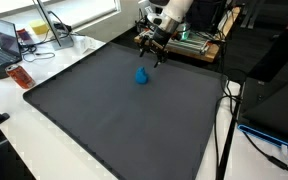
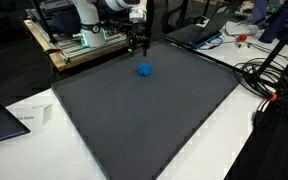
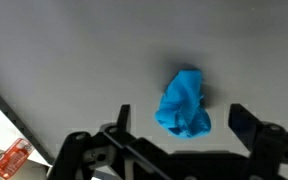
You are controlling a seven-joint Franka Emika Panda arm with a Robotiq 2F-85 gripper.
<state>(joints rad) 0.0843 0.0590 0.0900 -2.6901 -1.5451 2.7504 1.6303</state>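
Wrist view shows my end effector (image 3: 179, 140) with its two fingers spread wide, one on each side of the picture. Nothing is between them yet. A little blue cloth (image 3: 184, 104) lies bunched up on the dark mat (image 3: 74, 60), just past my fingers and about in line with the gap.

In both exterior views I can see that I am up in the air near the far edge of the mat. My end effector (image 1: 152, 52) hangs above the desk (image 1: 54, 150) and is not touching anything. The blue cloth (image 1: 142, 76) sits alone on the mat (image 1: 114, 120), near me but a bit lower and to the side. In an exterior view it shows as a small blue lump (image 2: 144, 70) close under my end effector (image 2: 136, 44).

So how far am I? I think I am only at the start. My fingers are ready and wide, and I am close to the cloth. But I have not come down to it, I have not closed on it, and it has not been lifted. Going down, lining up, and pinching it are all left to do.

A red thing (image 3: 12, 158) lies at the corner of the wrist view, off the mat.
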